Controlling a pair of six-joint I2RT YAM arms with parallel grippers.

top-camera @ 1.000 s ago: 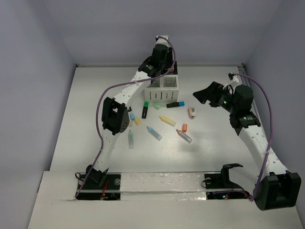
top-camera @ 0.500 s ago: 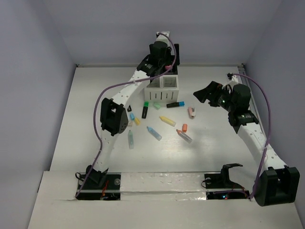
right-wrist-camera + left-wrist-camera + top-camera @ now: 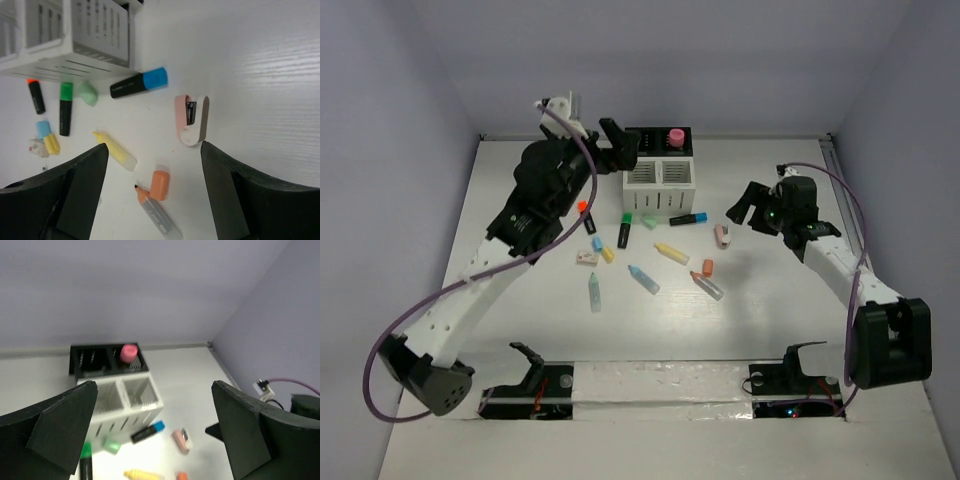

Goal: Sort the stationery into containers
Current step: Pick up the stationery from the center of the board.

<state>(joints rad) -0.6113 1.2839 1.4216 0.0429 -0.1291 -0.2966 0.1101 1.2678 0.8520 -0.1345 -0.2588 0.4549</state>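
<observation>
**Left gripper (image 3: 620,148) has swung clear of the organizer (image 3: 660,178), leaving a pink highlighter (image 3: 674,135) upright in a rear black compartment.**

It hangs spread wide and empty beside the organizer. The right gripper (image 3: 154,146), fingers apart and holding nothing, hovers over a small pink piece (image 3: 192,120) lying on the table (image 3: 770,320) near a blue-capped black marker (image 3: 139,84). The piece looks light, hard and smooth, and likely to skid if nudged. A pinch across its long flat sides, near the middle, seems the safest hold.
</observation>
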